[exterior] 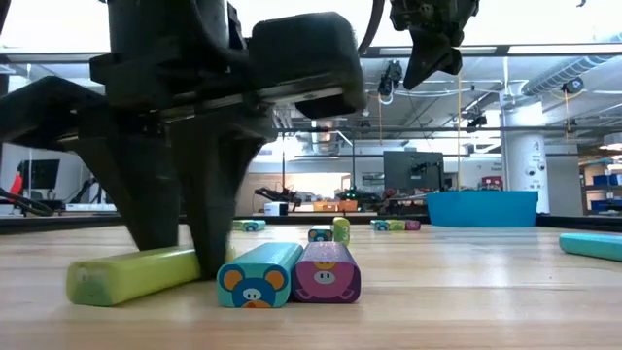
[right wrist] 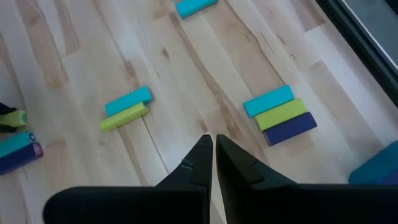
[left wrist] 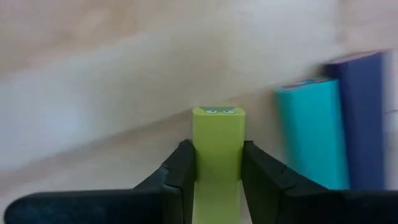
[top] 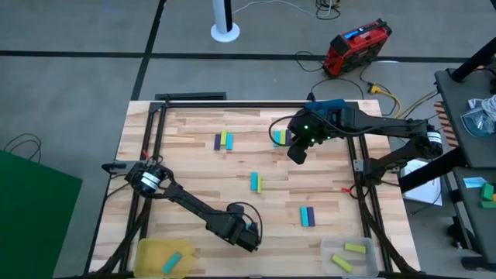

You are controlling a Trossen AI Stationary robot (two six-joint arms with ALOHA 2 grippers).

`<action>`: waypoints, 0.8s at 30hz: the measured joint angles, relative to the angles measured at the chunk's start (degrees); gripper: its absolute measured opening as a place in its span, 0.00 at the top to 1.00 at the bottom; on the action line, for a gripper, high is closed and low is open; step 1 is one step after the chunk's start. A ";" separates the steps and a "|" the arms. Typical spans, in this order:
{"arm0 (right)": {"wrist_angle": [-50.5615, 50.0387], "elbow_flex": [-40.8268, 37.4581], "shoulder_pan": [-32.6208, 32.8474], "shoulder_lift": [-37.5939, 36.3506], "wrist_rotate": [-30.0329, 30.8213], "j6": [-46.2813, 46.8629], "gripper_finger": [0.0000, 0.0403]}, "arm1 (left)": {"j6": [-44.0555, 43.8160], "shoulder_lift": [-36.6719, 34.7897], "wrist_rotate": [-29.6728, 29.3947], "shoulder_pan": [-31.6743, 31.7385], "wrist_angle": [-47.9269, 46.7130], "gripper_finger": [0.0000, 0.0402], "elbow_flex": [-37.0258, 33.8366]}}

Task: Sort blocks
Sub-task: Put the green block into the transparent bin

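Left pincer [left wrist: 217, 171] | grips yellow-green block [left wrist: 217, 146] | flat, lengthwise between fingers

**Workshop around the wooden table**

A pale plank table [top: 209, 174] stands on grey floor [top: 70, 31] crossed by dark lines. At the upper right lies a red case [top: 356, 46]; a green mat [top: 35, 205] fills the lower left. Bright ceiling lights glare across the room behind.

A yellow-green block [left wrist: 217, 155] lies flat between the left hand's [left wrist: 216, 171] fingers at the desk's [top: 201, 182] 6 o'clock edge. Just beside it lie a cyan block [exterior: 260, 274] and a purple block [exterior: 328, 271], side by side and touching.
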 joint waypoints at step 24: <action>14.21 1.66 2.71 1.84 -19.55 24.80 0.90 | 48.84 -23.83 -38.65 3.80 -8.83 0.80 4.38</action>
